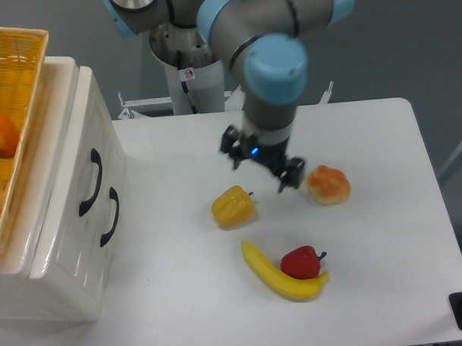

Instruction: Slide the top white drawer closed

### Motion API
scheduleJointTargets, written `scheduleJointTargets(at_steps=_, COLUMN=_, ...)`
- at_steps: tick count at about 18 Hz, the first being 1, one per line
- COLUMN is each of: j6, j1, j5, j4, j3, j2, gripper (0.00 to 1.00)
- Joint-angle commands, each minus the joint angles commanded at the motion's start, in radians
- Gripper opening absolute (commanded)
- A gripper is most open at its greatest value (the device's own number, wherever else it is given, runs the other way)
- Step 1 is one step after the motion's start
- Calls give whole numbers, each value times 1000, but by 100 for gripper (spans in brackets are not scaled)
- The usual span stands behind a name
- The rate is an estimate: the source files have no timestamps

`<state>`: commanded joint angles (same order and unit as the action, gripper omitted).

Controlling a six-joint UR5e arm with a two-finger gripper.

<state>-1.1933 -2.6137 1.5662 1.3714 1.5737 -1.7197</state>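
The white drawer unit [62, 224] stands at the table's left edge. The top white drawer [68, 186] shows its flat front with a curved black handle [91, 182]. It lies about level with the second drawer front [104, 246] below it, which has its own black handle [109, 217]. I cannot tell whether a gap remains. My gripper [262, 166] hangs over the middle of the table, well to the right of the drawers. Its jaws are open and hold nothing.
A yellow wicker basket [15, 67] with orange items sits on top of the unit. On the table lie a yellow pepper [234, 206], a bread roll [328, 185], a banana [276, 279] and a red pepper [301, 262]. The robot's base [190, 76] stands behind.
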Motion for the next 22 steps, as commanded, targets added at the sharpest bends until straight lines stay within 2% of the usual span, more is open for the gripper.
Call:
scheduleJointTargets(at_steps=2, j6=-8, j1=-37, j5=11, j4=24, j3=18, j2=31, gripper=100)
scheduleJointTargets(at_steps=3, j6=-37, j1=-54, j5=50, j4=46, j3=25, j2=46, gripper=100)
scheduleJointTargets(at_steps=6, j6=-205, j1=-103, j5=89, j4=63, j3=25, j2=66, gripper=100)
scheduleJointTargets(at_steps=9, j6=-294, j1=-158, j5=83, j4=86, j3=25, j2=92, gripper=100)
scheduleJointTargets(at_steps=12, j6=-396, j1=-207, j5=69, j4=135, j3=25, j2=115, gripper=100)
scheduleJointTargets(at_steps=18, j6=-545, j1=-313, j5=15, j4=143, j3=40, j2=152, gripper=100)
scheduleJointTargets(at_steps=22, j6=-609, j1=-390, j5=-55, j4=170, j3=42, j2=166, gripper=100)
